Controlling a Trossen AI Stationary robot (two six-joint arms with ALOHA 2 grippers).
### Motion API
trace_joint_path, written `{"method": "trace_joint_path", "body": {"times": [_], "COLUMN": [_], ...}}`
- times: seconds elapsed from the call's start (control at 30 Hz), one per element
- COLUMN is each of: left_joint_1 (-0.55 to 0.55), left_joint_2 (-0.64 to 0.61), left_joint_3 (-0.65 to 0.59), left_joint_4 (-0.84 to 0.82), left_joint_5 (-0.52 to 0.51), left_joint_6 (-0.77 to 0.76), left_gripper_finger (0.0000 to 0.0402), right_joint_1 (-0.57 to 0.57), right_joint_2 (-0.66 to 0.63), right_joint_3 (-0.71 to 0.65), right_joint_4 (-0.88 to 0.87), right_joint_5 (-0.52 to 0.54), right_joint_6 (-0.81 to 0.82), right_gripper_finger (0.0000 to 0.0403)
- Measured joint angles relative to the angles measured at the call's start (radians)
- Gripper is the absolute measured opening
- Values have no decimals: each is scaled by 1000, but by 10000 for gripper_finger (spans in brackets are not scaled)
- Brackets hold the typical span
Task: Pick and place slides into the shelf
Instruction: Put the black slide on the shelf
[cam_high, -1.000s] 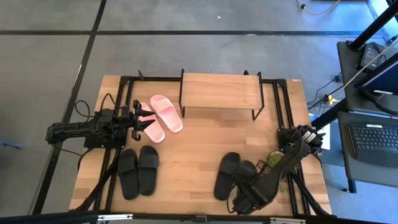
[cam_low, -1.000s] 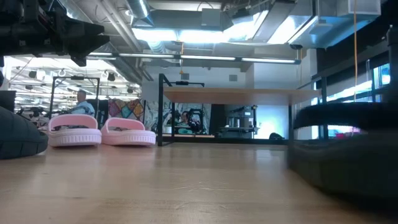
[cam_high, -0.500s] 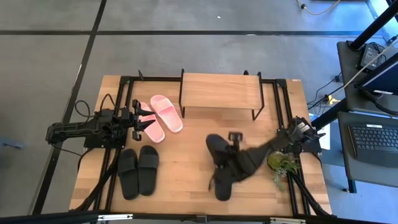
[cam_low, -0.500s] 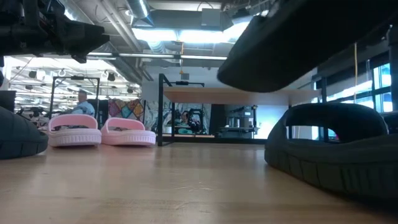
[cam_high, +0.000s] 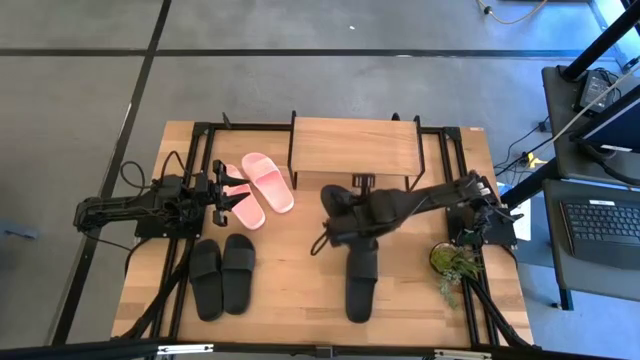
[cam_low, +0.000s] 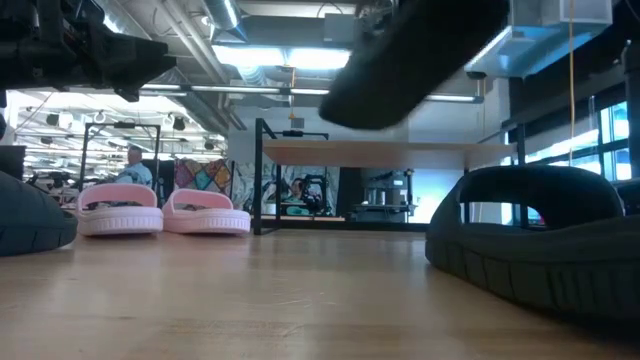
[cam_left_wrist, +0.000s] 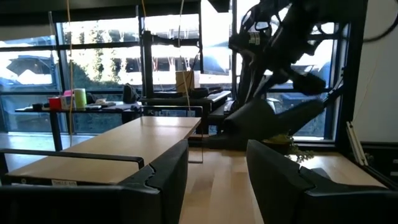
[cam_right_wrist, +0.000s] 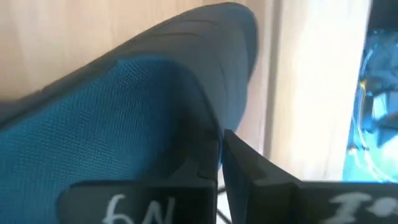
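A black slide (cam_high: 338, 206) was carried clear of the table, pinched tight in the right gripper (cam_high: 345, 222) by its strap, presumably so the sole could be slid in level. It was held just in front of the shelf (cam_high: 354, 148), which looked empty. Its mate (cam_high: 361, 279) was left flat on the tabletop (cam_high: 290, 262) below. The pink pair (cam_high: 255, 186) and the other black pair (cam_high: 222, 274) lay untouched. The left gripper (cam_high: 222, 187) was parked beside the pink pair, fingers (cam_left_wrist: 163, 171) parted and holding nothing.
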Motion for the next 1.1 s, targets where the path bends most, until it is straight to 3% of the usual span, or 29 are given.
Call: {"method": "trace_joint_path", "body": {"times": [0.3,0.8,1.1], "left_joint_1": [0,0,0], "left_joint_2": [0,0,0], "left_joint_3": [0,0,0], "left_joint_4": [-5,-53,-53], "left_joint_5": [0,0,0], "left_joint_6": [-2,-2,-2], "left_gripper_finger": [156,156,156], "right_joint_1": [-84,-390,-537], "right_joint_2": [-4,-42,-104], "right_joint_3": [286,267,231], "right_joint_4": [1,-1,3], "right_joint_5": [129,168,47], "right_joint_6": [-209,-368,-395], "right_gripper_finger": [8,8,8]}}
